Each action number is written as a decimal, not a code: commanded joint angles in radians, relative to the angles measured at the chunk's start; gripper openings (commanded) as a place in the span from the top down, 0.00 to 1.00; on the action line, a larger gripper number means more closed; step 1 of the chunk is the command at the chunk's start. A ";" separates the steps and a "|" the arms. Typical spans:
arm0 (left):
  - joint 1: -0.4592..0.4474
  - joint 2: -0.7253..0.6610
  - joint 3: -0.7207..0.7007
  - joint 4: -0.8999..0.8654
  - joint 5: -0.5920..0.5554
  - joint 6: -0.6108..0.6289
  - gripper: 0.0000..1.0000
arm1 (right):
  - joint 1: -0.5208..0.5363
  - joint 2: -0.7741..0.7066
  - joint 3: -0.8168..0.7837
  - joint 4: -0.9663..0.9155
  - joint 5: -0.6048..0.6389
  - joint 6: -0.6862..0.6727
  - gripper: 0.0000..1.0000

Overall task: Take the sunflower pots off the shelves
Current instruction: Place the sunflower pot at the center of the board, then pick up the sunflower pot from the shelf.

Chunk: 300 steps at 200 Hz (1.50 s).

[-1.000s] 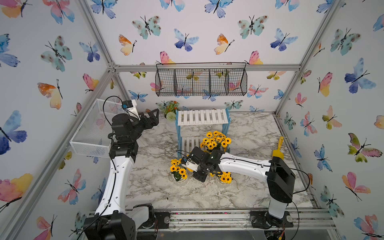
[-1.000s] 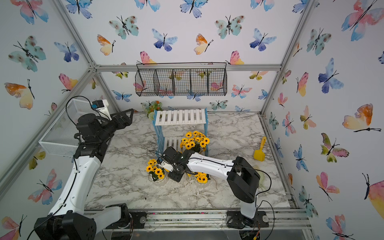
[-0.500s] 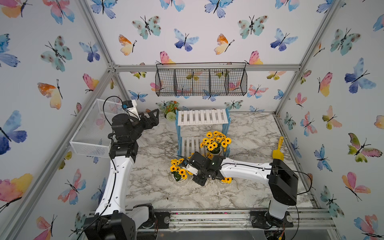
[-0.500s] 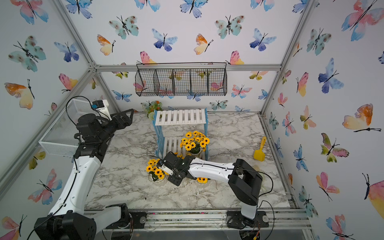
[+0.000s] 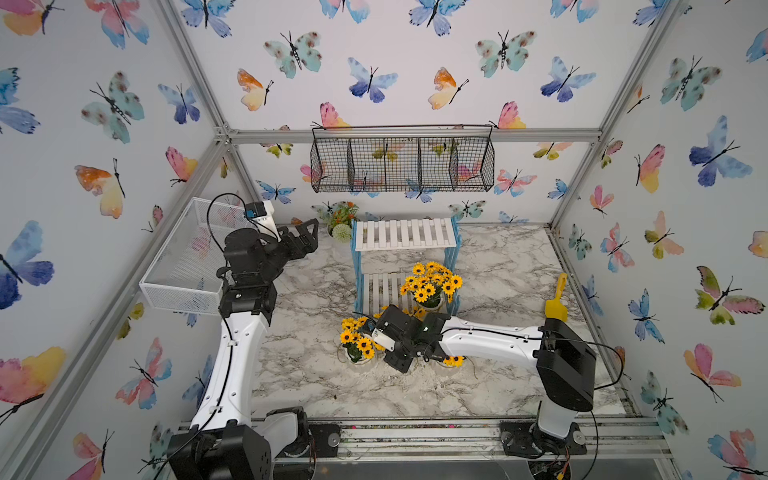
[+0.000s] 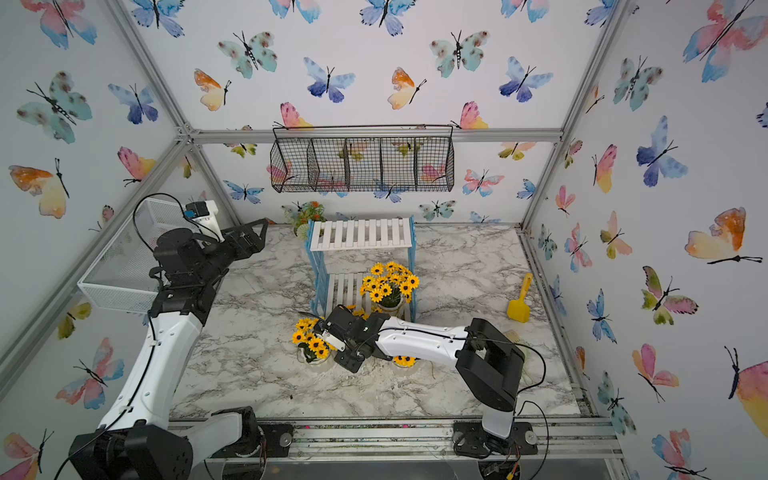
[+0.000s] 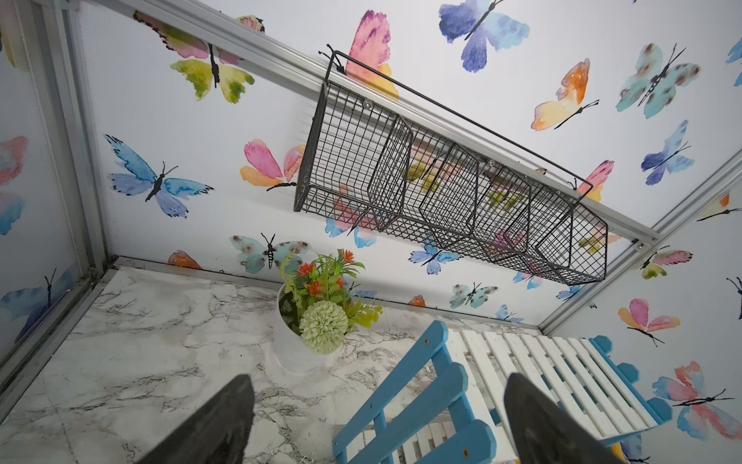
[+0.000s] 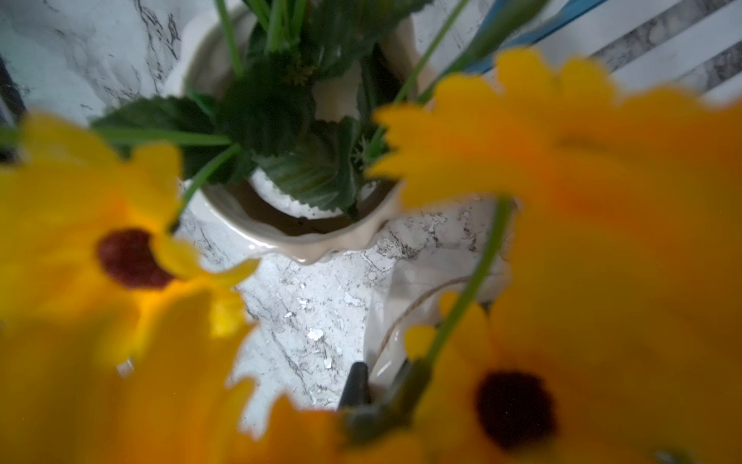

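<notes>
The right end effector (image 8: 379, 385) sits low over the bench (image 5: 311, 374), its fingers closed on the twine-tied rim of a held sunflower pot (image 8: 401, 317), whose blurred yellow blooms fill most of the right wrist view. Whether that pot touches the bench I cannot tell. In both top views this end effector is hidden under its own wrist and the flowers, just in front of the shelves (image 5: 405, 235). Just to its left a second sunflower pot (image 5: 356, 345) stands on the bench, and a third sunflower pot (image 5: 452, 360) peeks out from under the right arm (image 5: 490, 343). A fourth sunflower pot (image 5: 430, 286) stands on the right half of the shelves' lower tier. The left end effector (image 5: 309, 237) hovers over the back left of the bench with its fingers wide apart, holding nothing. It points toward a white pot of orange-red flowers (image 5: 341, 226) beside the shelves at the back edge. A black wire basket (image 5: 401, 166) hangs on the back wall and a white mesh basket (image 5: 183, 266) on the left wall. A yellow scoop (image 5: 557, 299) lies near the right edge.
</notes>
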 commanded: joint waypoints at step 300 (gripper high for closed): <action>0.016 0.003 0.019 0.036 0.028 -0.006 0.03 | -0.318 -0.181 0.203 -0.245 -0.021 0.002 0.36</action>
